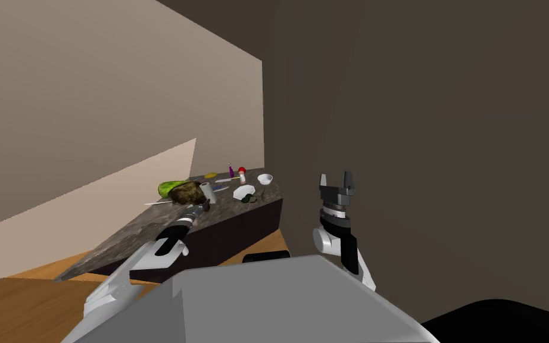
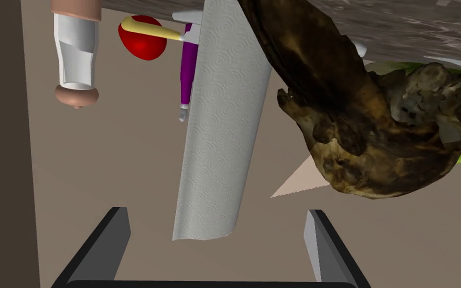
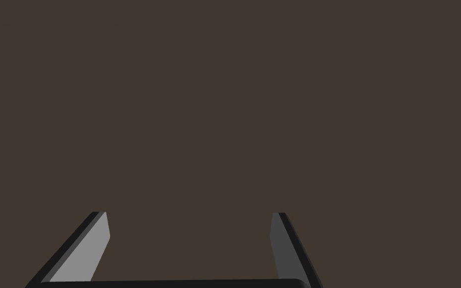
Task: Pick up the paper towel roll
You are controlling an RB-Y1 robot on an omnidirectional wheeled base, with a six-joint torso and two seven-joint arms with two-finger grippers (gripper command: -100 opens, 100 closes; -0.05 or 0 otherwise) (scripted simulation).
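The paper towel roll point(image 2: 219, 125) is a white embossed cylinder standing on the dark marbled counter point(image 1: 148, 232); in the head view the roll point(image 1: 208, 192) is small, beside a brown lump. My left gripper point(image 2: 218, 235) is open, and the roll's end reaches just between the fingertips with a gap on each side. In the head view my left gripper point(image 1: 203, 204) sits right at the roll's foot. My right gripper point(image 1: 335, 180) is held up, open and holding nothing, facing a dark brown wall; its fingers point(image 3: 97, 245) stand wide apart.
A brown lumpy mass point(image 2: 374, 140) in front of something green lies close beside the roll. Behind the roll stand a purple bottle point(image 2: 188, 75), a red ball-shaped thing point(image 2: 142, 37) and a shaker point(image 2: 77, 50). A white bowl point(image 1: 265, 178) and a plate point(image 1: 243, 192) sit near the counter's end.
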